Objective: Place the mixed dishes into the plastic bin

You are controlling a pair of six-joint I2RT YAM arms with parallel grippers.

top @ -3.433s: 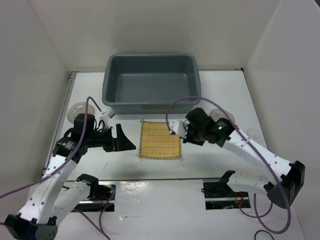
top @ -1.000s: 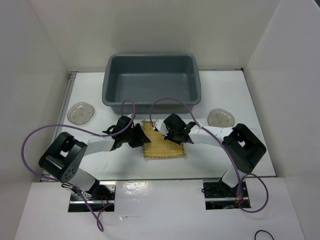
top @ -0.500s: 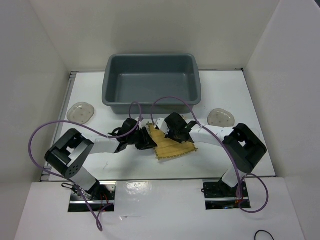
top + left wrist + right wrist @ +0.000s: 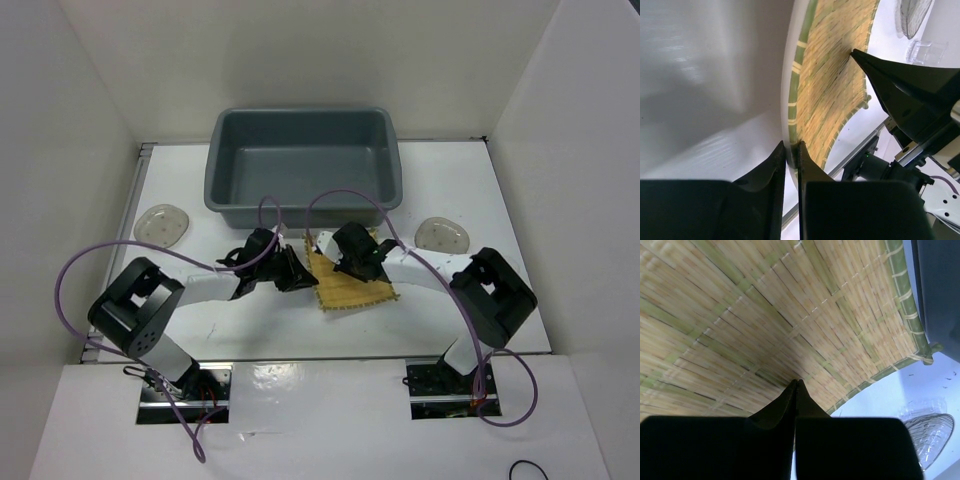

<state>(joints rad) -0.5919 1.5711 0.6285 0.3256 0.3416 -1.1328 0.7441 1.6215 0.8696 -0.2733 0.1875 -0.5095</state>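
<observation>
The yellow woven mat [image 4: 358,287] lies skewed in front of the grey plastic bin [image 4: 305,165], its left edge raised. My left gripper [image 4: 304,272] is shut on that edge; in the left wrist view the green edging sits pinched between the fingertips [image 4: 792,145] and the mat [image 4: 835,75] stretches away. My right gripper [image 4: 350,267] is shut, its joined tips [image 4: 796,382] pressed onto the mat's weave [image 4: 765,315]. One brownish plate [image 4: 163,224] rests at the far left, another plate [image 4: 442,236] at the right. A clear glass cup [image 4: 927,50] stands beyond the mat.
The bin's wall [image 4: 940,290] rises just past the mat's far corner. Side walls close in the table on the left and right. Purple cables [image 4: 340,200] loop above both wrists in front of the bin. The right plate [image 4: 927,432] lies off the mat's corner.
My left gripper slid right and closed on the mat's left edge. The mat turned, shifted right and lifted on its left side. The right gripper stayed shut on the mat.
</observation>
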